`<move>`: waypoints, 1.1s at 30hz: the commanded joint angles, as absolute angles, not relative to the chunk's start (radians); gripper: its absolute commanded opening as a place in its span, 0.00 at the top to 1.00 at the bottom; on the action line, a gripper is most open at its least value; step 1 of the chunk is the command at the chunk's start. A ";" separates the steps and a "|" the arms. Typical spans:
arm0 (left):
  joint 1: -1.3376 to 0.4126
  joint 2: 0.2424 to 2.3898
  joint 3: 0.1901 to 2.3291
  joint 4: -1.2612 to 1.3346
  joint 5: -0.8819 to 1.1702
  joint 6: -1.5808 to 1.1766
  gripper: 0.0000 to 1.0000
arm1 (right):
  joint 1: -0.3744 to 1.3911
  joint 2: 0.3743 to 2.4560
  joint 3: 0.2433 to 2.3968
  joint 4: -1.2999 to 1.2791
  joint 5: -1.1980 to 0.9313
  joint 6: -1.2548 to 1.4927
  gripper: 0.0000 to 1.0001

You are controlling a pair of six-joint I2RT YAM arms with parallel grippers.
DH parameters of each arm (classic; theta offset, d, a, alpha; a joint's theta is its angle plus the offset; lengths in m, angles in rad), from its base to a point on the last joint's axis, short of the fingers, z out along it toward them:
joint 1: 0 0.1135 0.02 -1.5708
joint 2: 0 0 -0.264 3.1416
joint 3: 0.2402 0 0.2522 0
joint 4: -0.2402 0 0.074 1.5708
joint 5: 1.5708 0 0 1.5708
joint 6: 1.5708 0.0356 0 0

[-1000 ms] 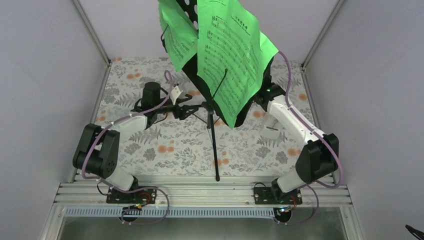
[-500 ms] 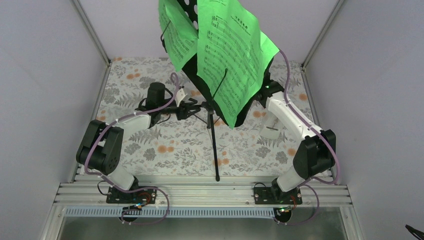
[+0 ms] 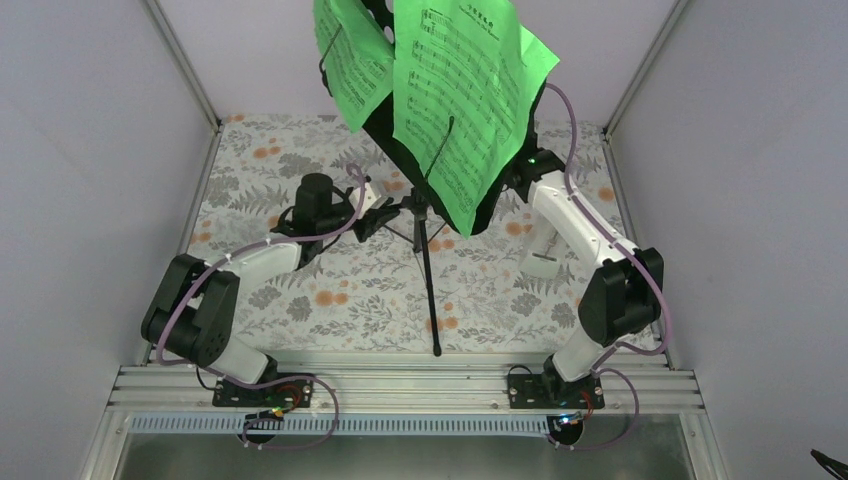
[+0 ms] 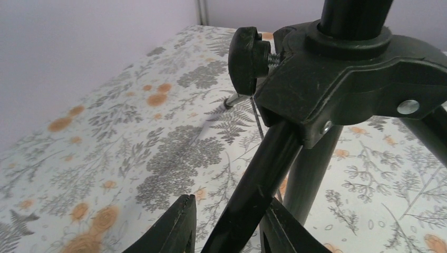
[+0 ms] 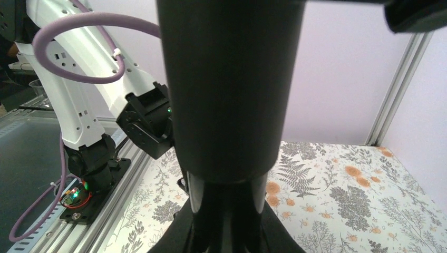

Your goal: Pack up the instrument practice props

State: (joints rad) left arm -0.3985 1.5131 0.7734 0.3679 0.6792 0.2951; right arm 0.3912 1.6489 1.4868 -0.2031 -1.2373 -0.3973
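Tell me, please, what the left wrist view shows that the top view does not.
Only the left wrist view: the tightening knob on the hub of the stand, and the left gripper with a finger on either side of one leg. Only the top view: the green sheet music, the right arm, and a small white object beside it, probably the metronome. Both: the stand and the floral tablecloth.
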 commanded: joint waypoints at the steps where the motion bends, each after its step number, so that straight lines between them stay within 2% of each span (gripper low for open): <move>1: -0.451 1.471 0.739 0.370 0.593 0.269 0.90 | 0.382 1.693 1.509 -0.160 -1.091 -0.485 0.90; 6: -0.471 1.413 0.681 0.412 0.459 0.253 0.97 | 0.383 1.638 1.430 -0.066 -1.019 -0.415 0.75; 10: -0.483 1.363 0.625 0.457 0.386 0.232 0.98 | 0.382 1.573 1.320 0.030 -0.972 -0.345 0.45; 15: -0.499 1.335 0.584 0.482 0.310 0.200 0.98 | 0.380 1.489 1.156 0.151 -0.892 -0.231 0.24; 21: -0.517 1.285 0.520 0.526 0.134 0.094 0.98 | 0.380 1.367 0.953 0.316 -0.739 0.026 0.17; 24: -0.520 1.267 0.513 0.508 0.045 0.041 0.98 | 0.397 1.364 0.904 0.344 -0.713 0.222 0.19; 28: -0.520 1.228 0.495 0.480 -0.107 -0.077 0.98 | 0.524 1.329 0.820 0.287 -0.495 0.313 0.22; 33: -0.522 1.176 0.478 0.440 -0.183 -0.154 0.98 | 0.681 1.269 0.714 0.212 -0.255 0.354 0.23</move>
